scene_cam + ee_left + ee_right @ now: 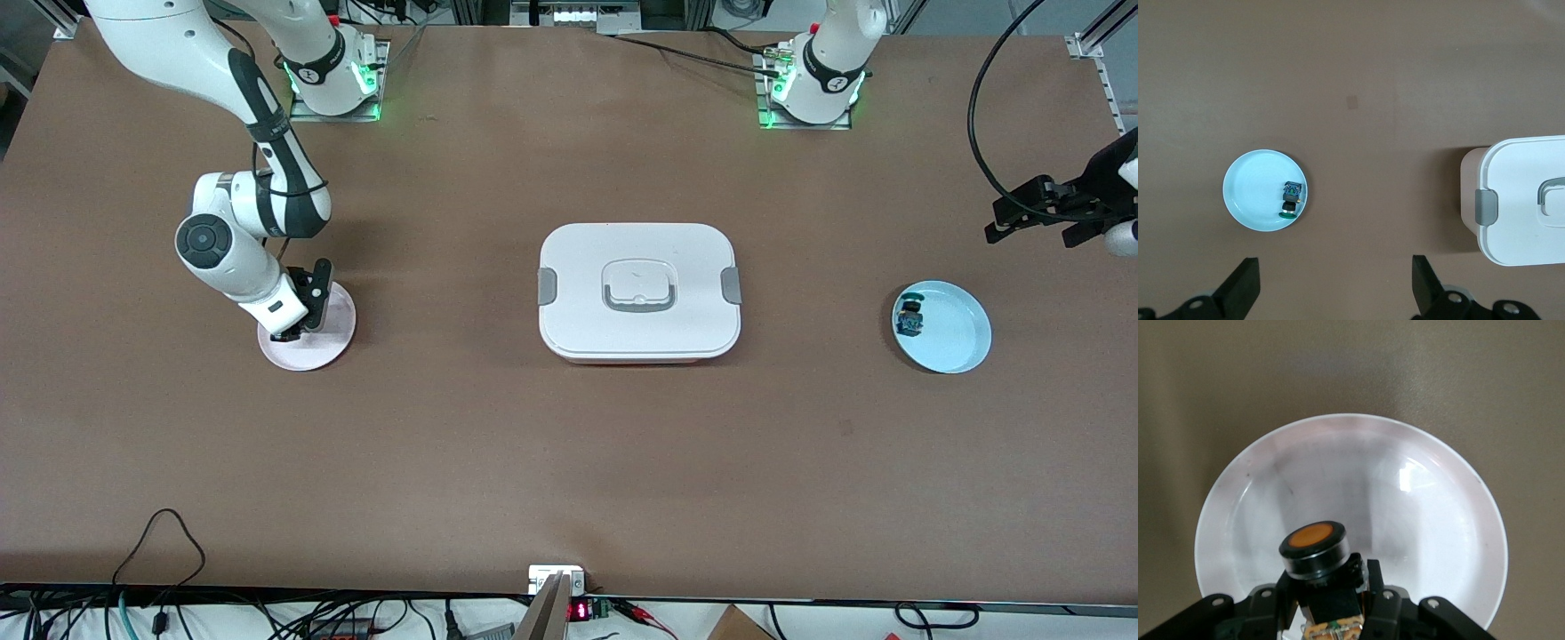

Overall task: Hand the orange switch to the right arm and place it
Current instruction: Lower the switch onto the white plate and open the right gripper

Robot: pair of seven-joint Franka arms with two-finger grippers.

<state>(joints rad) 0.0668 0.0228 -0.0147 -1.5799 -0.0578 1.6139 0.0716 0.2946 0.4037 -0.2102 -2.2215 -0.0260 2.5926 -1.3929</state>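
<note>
The orange switch (1317, 553), black with a round orange cap, sits between the fingers of my right gripper (1328, 587), which is shut on its body. The cap faces up above a pale pink plate (1438, 520). In the front view the right gripper (298, 324) hangs low over that plate (333, 342) at the right arm's end of the table; the switch itself is hidden there. My left gripper (1036, 222) waits open and empty above the table at the left arm's end, its fingers (1245, 287) spread wide.
A light blue plate (956, 333) with a small blue-teal switch (909, 317) lies at the left arm's end. A white lidded box (639, 291) with grey clips stands mid-table. Cables run along the edge nearest the front camera.
</note>
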